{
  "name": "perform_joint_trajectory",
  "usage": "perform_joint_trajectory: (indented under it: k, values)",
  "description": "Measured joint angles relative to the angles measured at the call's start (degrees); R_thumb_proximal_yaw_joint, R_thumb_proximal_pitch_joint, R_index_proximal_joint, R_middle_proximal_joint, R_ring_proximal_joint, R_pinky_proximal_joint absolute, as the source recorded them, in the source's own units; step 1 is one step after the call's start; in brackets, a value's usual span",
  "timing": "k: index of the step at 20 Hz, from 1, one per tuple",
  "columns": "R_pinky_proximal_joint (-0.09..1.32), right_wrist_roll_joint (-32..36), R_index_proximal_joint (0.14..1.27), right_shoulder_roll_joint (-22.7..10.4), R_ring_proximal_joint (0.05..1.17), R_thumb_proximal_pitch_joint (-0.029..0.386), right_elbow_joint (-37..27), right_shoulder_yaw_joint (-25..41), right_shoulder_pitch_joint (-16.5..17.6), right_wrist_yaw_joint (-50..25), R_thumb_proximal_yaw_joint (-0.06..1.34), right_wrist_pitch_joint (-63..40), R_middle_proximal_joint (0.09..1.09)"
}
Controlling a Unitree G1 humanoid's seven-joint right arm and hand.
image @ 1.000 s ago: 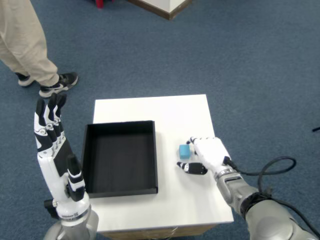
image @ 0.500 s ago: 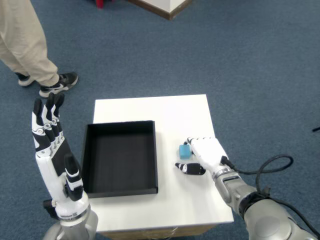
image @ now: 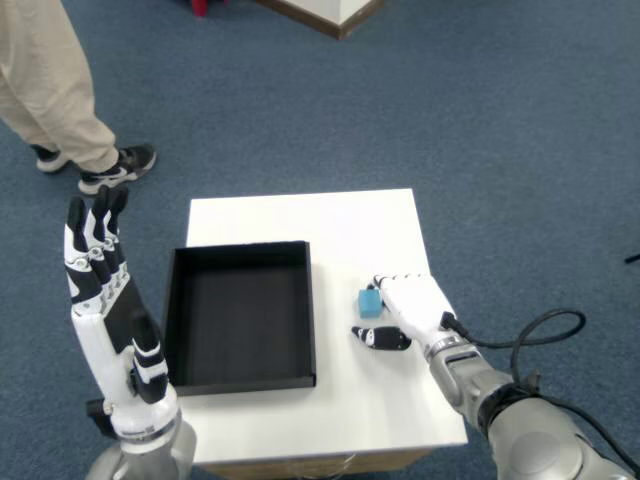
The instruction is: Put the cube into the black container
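A small blue cube (image: 370, 301) rests on the white table (image: 340, 225), just right of the black container (image: 240, 315). My right hand (image: 412, 310) lies low over the table right beside the cube. Its curled fingertips (image: 383, 285) are at the cube's right edge, and whether they touch it I cannot tell. The black-tipped thumb (image: 380, 338) stretches out below the cube, apart from it, so the cube is not pinched. The hand is mostly closed. The container is a shallow rectangular tray with nothing in it.
My left hand (image: 105, 305) is raised, fingers spread, beyond the table's left edge. A person's legs and shoe (image: 115, 168) stand on the blue carpet at the upper left. A cable (image: 535, 335) trails from my right wrist.
My right hand has hardly moved, nor has the thumb. The left hand has hardly moved either. The cube has not moved.
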Motion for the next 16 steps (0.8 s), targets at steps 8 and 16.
perform_joint_trajectory:
  k: [8, 16]
  values:
    - [1.04, -0.08, 0.6, -0.1, 0.86, 0.07, 0.0, 0.11, 0.11, -1.39, 0.81, -0.86, 0.77]
    - [1.04, -0.08, 0.63, -0.81, 0.86, 0.105, -0.01, 0.14, 0.4, -1.39, 0.91, -1.36, 0.78]
